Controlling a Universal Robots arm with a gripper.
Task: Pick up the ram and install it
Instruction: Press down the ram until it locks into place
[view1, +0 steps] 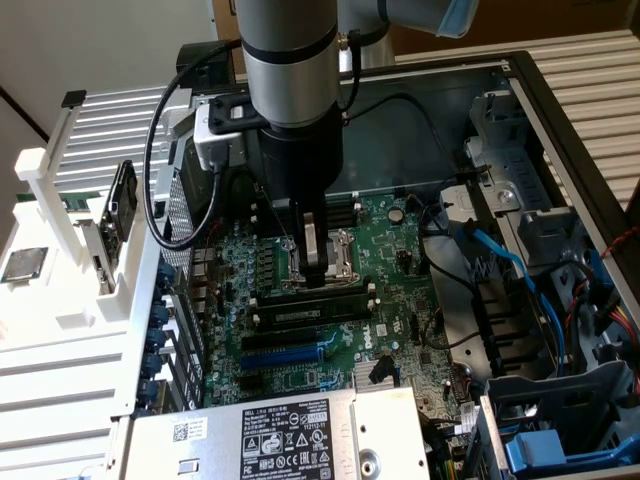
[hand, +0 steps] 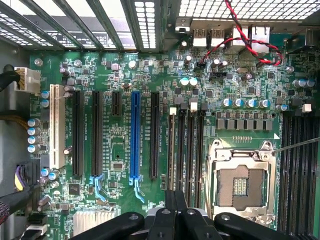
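An open black metal computer case lies on its side with the green motherboard exposed. Above the silver processor socket hangs the grey arm's black gripper, its fingers pressed together on nothing I can make out. The ram – a thin dark-faced stick with a pale label, as far as I can tell – stands on end in a white plastic rack outside the case, at the exterior view's left. I'd judge it light, stiff and fragile – best pinched across its flat faces mid-length, clear of the contact edge.
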